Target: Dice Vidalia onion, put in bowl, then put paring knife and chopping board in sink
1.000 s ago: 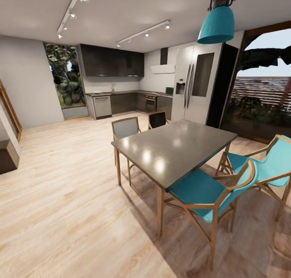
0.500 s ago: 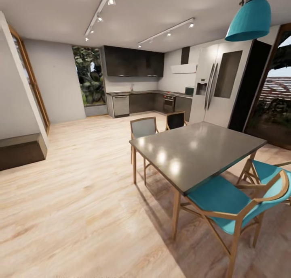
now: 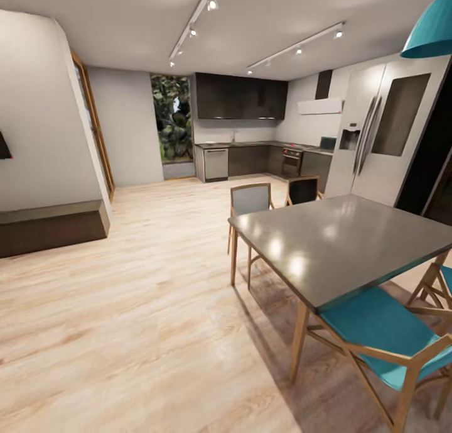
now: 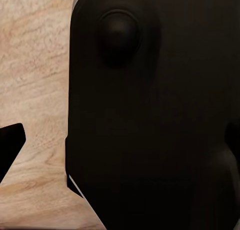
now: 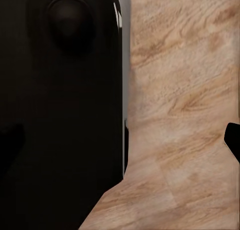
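Head view: whole scene was shifted rightward vs a moment ago, so cam/base was turned left, not the furniture; robot judged en route. Countertop [image 3: 260,145] was seen far off at the back wall, past dining table [image 3: 351,244]; sink, onion too small to tell.

Wrist views: dark robot body over wood floor [image 5: 185,115]; grippers' state couldn't be told.

Evenly bright interior in the head view, lit by spot lamps on two ceiling tracks [image 3: 191,26] and daylight from a tall window [image 3: 171,119] at the far wall. Soft round glare spots sit on the dark dining table [image 3: 342,244], toward its near left corner, and a faint shadow spreads on the wood floor [image 3: 138,307] beneath it. Shapes look stretched near the frame edges; distant kitchen units look soft. Both wrist views are half blocked by a black robot body [image 4: 150,120], the floor grain beside it slightly blurred
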Robot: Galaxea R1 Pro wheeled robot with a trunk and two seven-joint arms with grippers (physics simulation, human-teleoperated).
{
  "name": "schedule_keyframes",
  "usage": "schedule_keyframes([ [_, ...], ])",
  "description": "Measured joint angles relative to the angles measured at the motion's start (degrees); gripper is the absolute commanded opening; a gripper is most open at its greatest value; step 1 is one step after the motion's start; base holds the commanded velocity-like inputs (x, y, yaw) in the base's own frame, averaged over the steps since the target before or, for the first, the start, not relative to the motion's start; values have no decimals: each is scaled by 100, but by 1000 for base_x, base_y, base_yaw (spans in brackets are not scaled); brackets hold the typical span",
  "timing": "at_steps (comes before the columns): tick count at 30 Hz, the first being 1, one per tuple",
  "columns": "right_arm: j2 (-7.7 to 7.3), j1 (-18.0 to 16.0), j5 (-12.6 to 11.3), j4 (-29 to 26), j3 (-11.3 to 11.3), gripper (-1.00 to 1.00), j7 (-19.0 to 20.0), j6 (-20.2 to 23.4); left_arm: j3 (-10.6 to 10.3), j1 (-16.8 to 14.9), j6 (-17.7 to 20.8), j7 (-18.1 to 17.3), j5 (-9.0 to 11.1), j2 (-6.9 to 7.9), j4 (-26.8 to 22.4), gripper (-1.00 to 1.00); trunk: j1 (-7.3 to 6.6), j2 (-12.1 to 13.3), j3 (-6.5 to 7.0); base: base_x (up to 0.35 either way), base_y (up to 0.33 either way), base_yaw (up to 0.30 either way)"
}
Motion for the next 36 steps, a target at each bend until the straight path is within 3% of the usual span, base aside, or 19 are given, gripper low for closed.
schedule_keyframes([
  [13,0,2,1,3,0,100,0,0,0,0,0,0,0,0,0,100,-1,1,0,22,0,297],
  [36,0,1,7,16,1,100,0,-218,0,0,0,0,-3,0,0,100,-4,0,0,332,0,285],
])
